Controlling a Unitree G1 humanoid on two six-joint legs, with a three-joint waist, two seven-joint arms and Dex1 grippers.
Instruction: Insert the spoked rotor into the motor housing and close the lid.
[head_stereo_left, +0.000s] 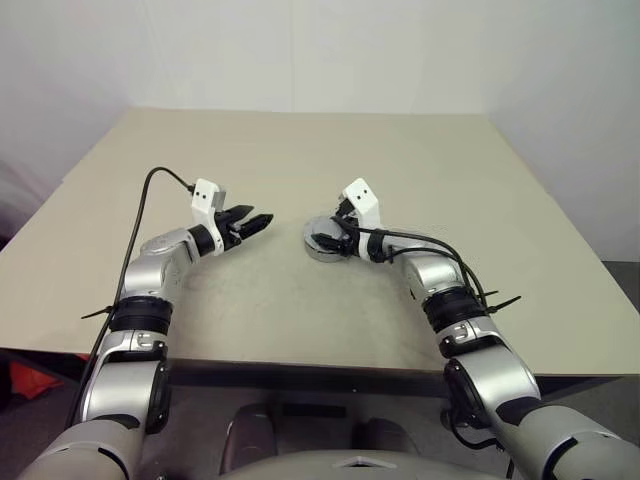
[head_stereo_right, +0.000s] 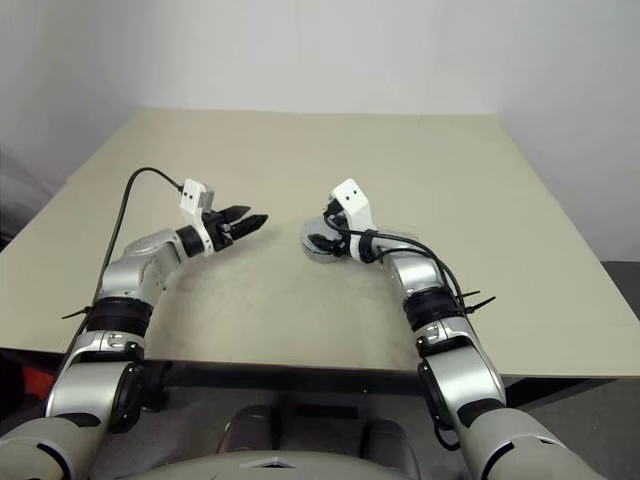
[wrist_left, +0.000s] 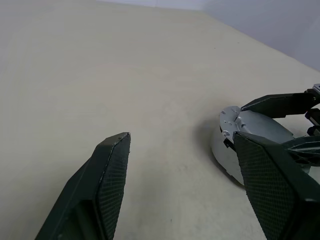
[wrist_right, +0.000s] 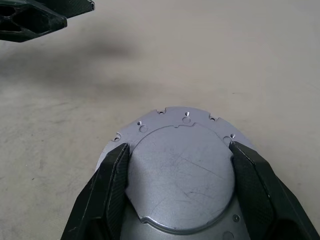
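Right wrist view shows my right gripper (wrist_right: 180, 155) clamped on the closed lid (wrist_right: 177, 175); head views add my left gripper (head_stereo_left: 252, 222) spread apart over the beige table (head_stereo_left: 300, 150), white walls behind.

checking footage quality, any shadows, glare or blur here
Right wrist view: soft shadow on the table beneath the left gripper; the lid is sharp, fine scratches visible, no glare. Left wrist view: near fingers slightly soft. Head views: even lighting.

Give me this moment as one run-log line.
lid: closed on motor housing | right gripper: jaws astride lid | left gripper: open, apart | table
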